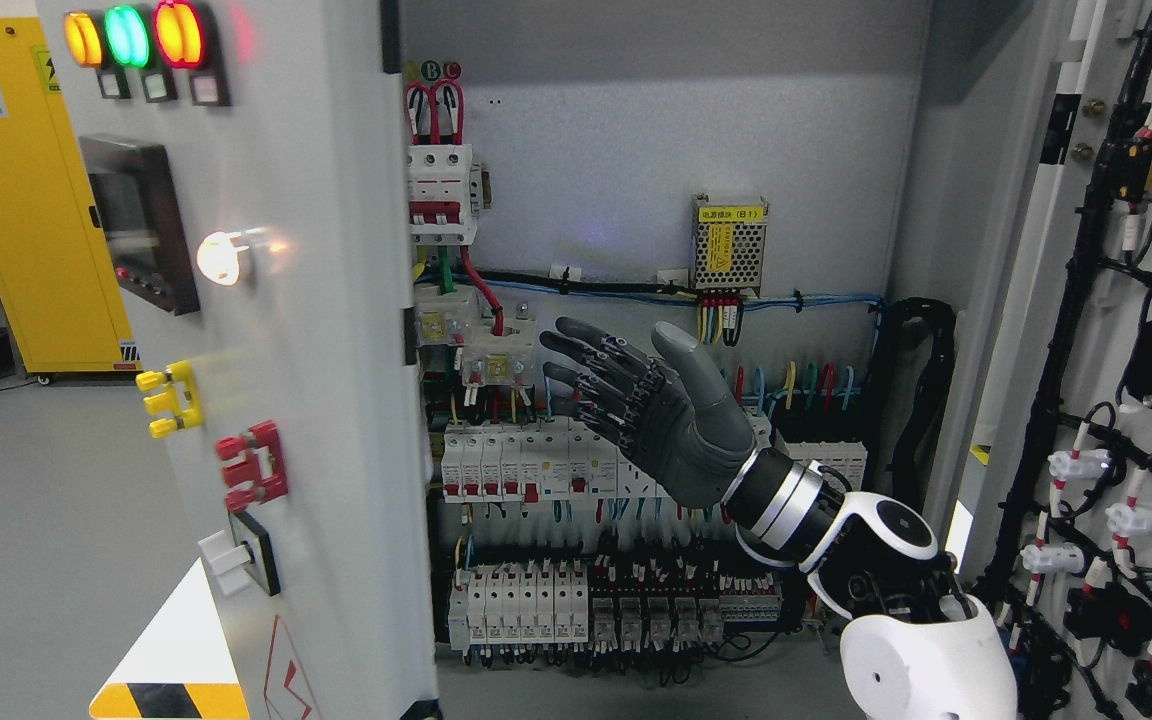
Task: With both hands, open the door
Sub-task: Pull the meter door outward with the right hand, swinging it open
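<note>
Grey right hand (pixel 636 400) released, grasping nothing, inside open cabinet; we judge fingers risk snagging breakers (pixel 506 460), wiring.

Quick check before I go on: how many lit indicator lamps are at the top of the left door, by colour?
Orange lamps: 1
Green lamps: 1
Red lamps: 1
Total: 3, in a row at the top of the left door. The right hand is open in front of the cabinet interior.

The grey floor (pixel 26 520) carries a yellow cabinet (pixel 31 200) at far left, with the open electrical cabinet's back panel (pixel 616 160) holding breakers (pixel 516 465).
</note>
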